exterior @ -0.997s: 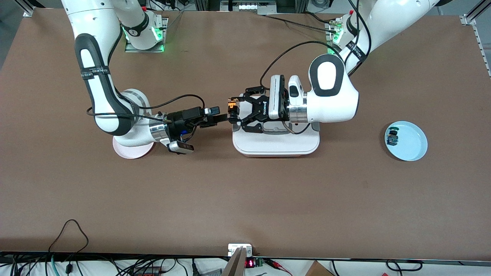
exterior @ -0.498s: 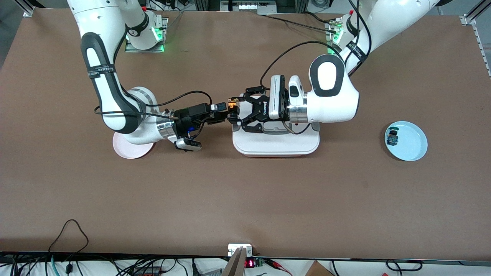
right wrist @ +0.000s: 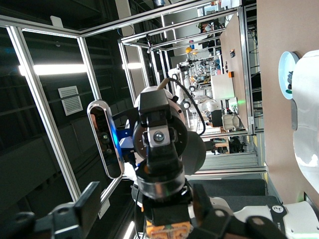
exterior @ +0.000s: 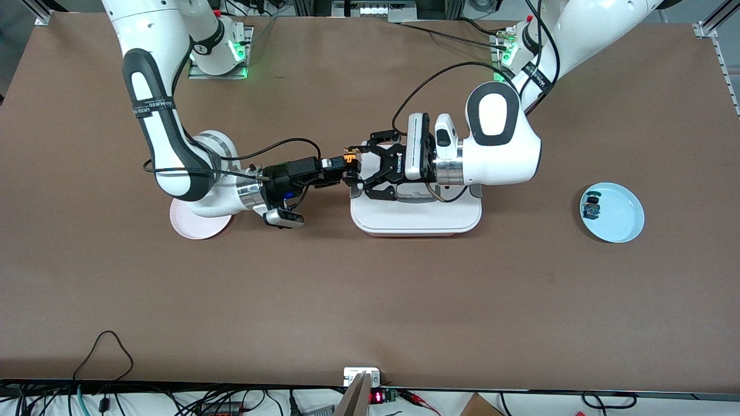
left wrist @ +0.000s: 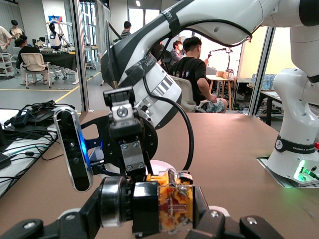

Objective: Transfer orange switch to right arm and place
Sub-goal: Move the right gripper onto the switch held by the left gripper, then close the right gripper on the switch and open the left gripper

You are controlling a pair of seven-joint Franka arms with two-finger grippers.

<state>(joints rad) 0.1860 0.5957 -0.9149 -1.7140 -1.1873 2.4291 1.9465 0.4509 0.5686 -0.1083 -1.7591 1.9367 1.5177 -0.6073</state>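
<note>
The orange switch (exterior: 348, 158) hangs in the air between the two grippers, over the white tray's end toward the right arm. My left gripper (exterior: 352, 167) is shut on it, one finger on the black round cap and the other on the orange body. This shows in the left wrist view, where the left gripper (left wrist: 149, 213) pinches the switch (left wrist: 174, 204). My right gripper (exterior: 340, 171) is open, with its fingers set above and below the switch. In the right wrist view the right gripper (right wrist: 153, 215) has one finger clear of the switch (right wrist: 164, 196) and the other close beside it.
A white tray (exterior: 416, 222) lies under the left gripper. A pink plate (exterior: 193, 230) lies under the right wrist. A light blue plate (exterior: 623, 219) toward the left arm's end holds a small blue-and-green switch (exterior: 591, 208).
The right arm has moved toward the left gripper, bringing its open fingers up around the switch. The left arm and the switch have stayed still.
</note>
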